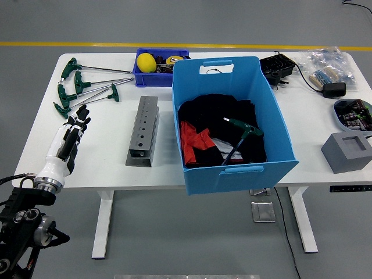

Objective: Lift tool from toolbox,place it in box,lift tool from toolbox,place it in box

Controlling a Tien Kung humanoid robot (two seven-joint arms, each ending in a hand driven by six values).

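The T-handle keys (81, 87) lie in a loose fan at the far left of the worktop (110, 148), green handles toward the left edge and bare steel shafts running right toward the small blue tray (152, 78). They overlap one another, so lifting one cleanly looks awkward. Each is probably stiff and fairly light, heavier at the handle end. The thin round shaft would likely roll or slip between fingers, and it sits flat on the worktop with little room beneath. The green cross handle is thicker, likely plastic and grippier, so that seems the better place to take hold, pinching across the bar of the nearest one (63, 106).

One key (244, 130) already lies inside the big blue box (232, 168), on dark cloth with a red patch. The grey drilled rack (143, 130) stands empty between the keys and the box.

The left robot hand (74, 129) hovers just near of the closest green handle, fingers extended forward, close together and holding nothing. It is not yet touching any key. The right robot hand is out of view.

Further right sit a black case (276, 68), bagged parts (325, 64), a round dish (353, 113) and a grey block (350, 151), well apart from the work.
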